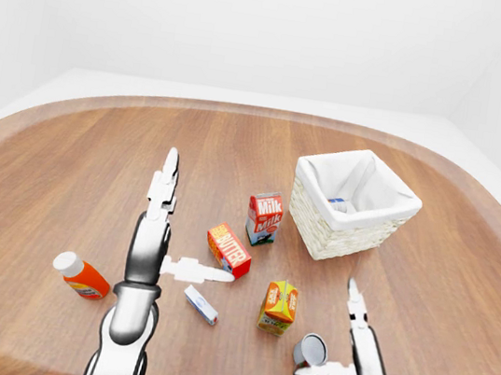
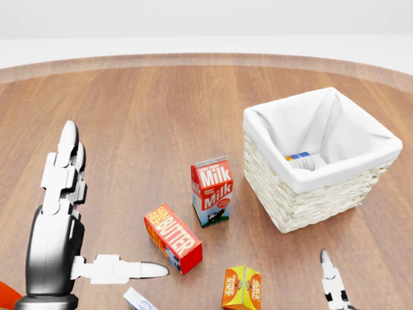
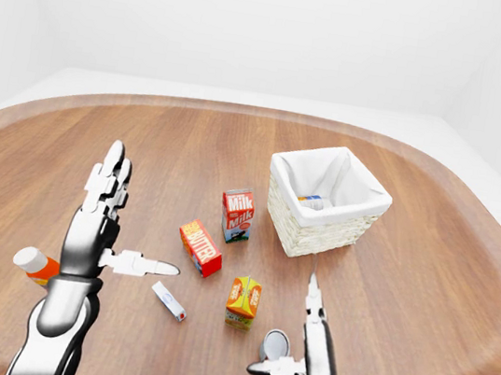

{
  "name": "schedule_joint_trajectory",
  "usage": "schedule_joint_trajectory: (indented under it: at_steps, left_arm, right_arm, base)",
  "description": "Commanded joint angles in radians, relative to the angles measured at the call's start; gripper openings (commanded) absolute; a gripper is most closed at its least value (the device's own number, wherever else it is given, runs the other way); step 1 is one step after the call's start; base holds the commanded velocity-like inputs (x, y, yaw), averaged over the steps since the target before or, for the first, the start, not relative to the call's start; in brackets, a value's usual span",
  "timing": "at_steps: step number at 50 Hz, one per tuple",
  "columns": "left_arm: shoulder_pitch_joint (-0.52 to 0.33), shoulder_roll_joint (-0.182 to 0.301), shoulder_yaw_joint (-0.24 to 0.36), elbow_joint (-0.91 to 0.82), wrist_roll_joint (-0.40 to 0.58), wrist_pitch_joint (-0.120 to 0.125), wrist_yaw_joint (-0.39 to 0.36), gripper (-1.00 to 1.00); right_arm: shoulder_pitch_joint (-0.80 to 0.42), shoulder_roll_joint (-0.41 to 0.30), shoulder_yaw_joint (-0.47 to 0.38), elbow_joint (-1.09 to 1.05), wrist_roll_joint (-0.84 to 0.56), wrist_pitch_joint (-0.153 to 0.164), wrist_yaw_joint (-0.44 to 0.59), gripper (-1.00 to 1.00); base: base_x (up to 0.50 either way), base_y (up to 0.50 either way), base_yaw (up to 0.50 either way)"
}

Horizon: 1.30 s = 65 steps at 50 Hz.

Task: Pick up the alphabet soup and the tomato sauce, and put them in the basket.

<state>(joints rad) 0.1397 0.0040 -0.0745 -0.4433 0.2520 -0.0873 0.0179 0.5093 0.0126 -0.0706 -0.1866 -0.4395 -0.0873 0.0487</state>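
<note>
One of the two cans already lies inside the basket (image 2: 381, 145): a can (image 2: 301, 160) with a blue and orange label rests on its side against the white lining, though the label is too small to tell whether it is the soup or the sauce. I judge the task about half done. The second can (image 1: 310, 349) stands upright on the tabletop (image 1: 63, 178), its grey top facing the camera, at about 6 o'clock from the basket in the left-eye view, just beside the orange carton (image 1: 279, 306). The right hand (image 1: 350, 353) is right next to it at 3 o'clock, fingers (image 1: 353, 299) spread open, thumb reaching beside the can, not yet closed round it. The left hand (image 1: 157, 230) hovers open and empty near the butter box (image 1: 229, 249). What remains: grasp this can, carry it up, drop it in.
</note>
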Motion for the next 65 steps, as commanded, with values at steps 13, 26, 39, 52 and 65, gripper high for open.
schedule_joint_trajectory:
  at_steps: [13,26,39,52,65]
  left_arm:
    - [0.0,0.001,0.0,0.005,0.001,0.0,-0.001,1.0]
    - [0.0,0.001,0.0,0.005,0.001,0.0,-0.001,1.0]
    - [0.0,0.001,0.0,0.005,0.001,0.0,-0.001,1.0]
    - [0.0,0.001,0.0,0.005,0.001,0.0,-0.001,1.0]
    - [0.0,0.001,0.0,0.005,0.001,0.0,-0.001,1.0]
  right_arm:
    - [-0.028,-0.016,0.018,0.082,-0.06,0.0,-0.065,1.0]
    - [-0.042,-0.029,0.037,0.123,-0.092,0.0,-0.107,1.0]
    - [-0.068,-0.043,0.051,0.182,-0.126,0.0,-0.15,1.0]
    - [-0.096,-0.052,0.068,0.232,-0.156,0.0,-0.192,1.0]
    - [-0.096,-0.062,0.095,0.261,-0.189,0.0,-0.233,1.0]
  base:
    - [0.0,0.0,0.0]
    - [0.0,0.0,0.0]
    - [0.0,0.0,0.0]
    - [0.0,0.0,0.0]
    - [0.0,0.0,0.0]
